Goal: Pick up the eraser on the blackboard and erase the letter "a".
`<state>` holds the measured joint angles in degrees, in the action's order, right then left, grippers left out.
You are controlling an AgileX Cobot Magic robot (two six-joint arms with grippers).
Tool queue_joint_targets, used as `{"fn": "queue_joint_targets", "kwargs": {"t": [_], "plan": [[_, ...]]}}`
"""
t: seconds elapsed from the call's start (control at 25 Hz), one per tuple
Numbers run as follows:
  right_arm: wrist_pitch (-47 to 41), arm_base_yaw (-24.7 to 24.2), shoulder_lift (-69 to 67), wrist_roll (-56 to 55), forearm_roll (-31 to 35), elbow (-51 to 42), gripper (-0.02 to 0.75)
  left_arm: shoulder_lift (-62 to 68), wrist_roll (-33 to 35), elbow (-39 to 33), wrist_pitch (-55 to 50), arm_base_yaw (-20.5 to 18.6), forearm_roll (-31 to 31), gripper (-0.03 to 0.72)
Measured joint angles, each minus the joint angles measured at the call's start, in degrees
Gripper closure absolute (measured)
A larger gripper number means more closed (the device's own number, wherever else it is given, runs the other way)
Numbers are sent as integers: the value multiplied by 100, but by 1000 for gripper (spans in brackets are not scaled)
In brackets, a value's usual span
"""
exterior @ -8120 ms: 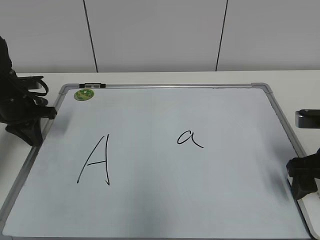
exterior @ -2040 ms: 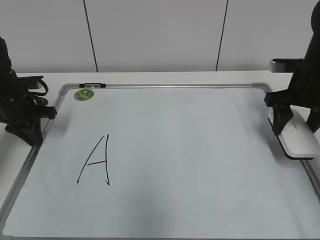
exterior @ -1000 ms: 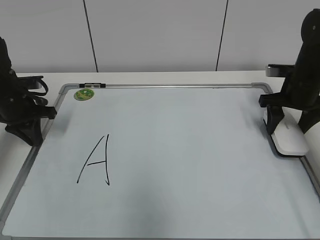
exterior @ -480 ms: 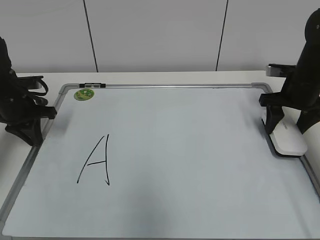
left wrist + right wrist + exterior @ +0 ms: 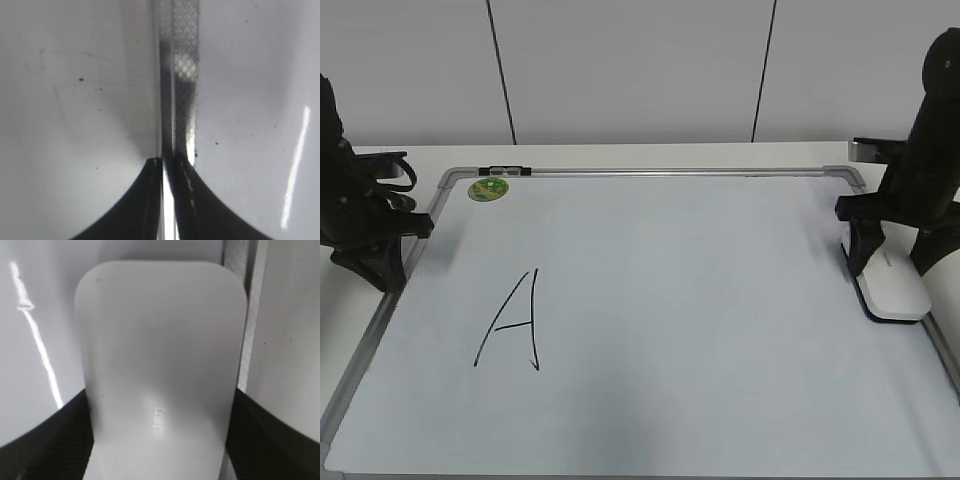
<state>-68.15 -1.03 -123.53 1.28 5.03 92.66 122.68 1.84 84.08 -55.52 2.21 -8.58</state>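
The white eraser (image 5: 892, 290) lies flat at the right edge of the blackboard (image 5: 670, 300), its black felt underside down. My right gripper (image 5: 890, 268) stands over it, shut on its sides. In the right wrist view the eraser (image 5: 160, 355) fills the space between the black fingers of the gripper (image 5: 161, 395). No small letter "a" shows on the board. My left gripper (image 5: 382, 272) is shut and empty over the board's left frame; in the left wrist view the gripper (image 5: 167, 162) sits above the silver frame strip (image 5: 182, 75).
A large capital "A" (image 5: 512, 320) is written on the left half of the board. A round green magnet (image 5: 488, 188) sits at the far left corner, with a small black clip (image 5: 505, 171) on the top frame. White table surrounds the board.
The small "a" seen in the oldest frame is gone from the board. Over the last two seconds my right gripper has carried the eraser slightly left and down onto the board's right edge.
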Motion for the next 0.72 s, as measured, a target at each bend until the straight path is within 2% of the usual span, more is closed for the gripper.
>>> {"fn": "queue_joint_targets", "kwargs": {"t": [0.04, 0.16, 0.32, 0.4, 0.52, 0.72], "plan": [[0, 0, -11, 0, 12, 0, 192, 0, 0, 0, 0, 0, 0, 624], [-36, 0, -34, 11, 25, 22, 96, 0, 0, 0, 0, 0, 0, 624], [-85, 0, -36, 11, 25, 217, 78, 0, 0, 38, -15, 0, 0, 618], [-91, 0, -36, 11, 25, 339, 76, 23, 0, 106, -67, 0, 0, 588], [-101, 0, -26, 11, 12, 365, 76, -9, 0, 270, -124, 0, 0, 487], [-114, 0, 242, -128, -46, 373, 77, -406, 2, 331, -217, 0, 171, 235]]}}
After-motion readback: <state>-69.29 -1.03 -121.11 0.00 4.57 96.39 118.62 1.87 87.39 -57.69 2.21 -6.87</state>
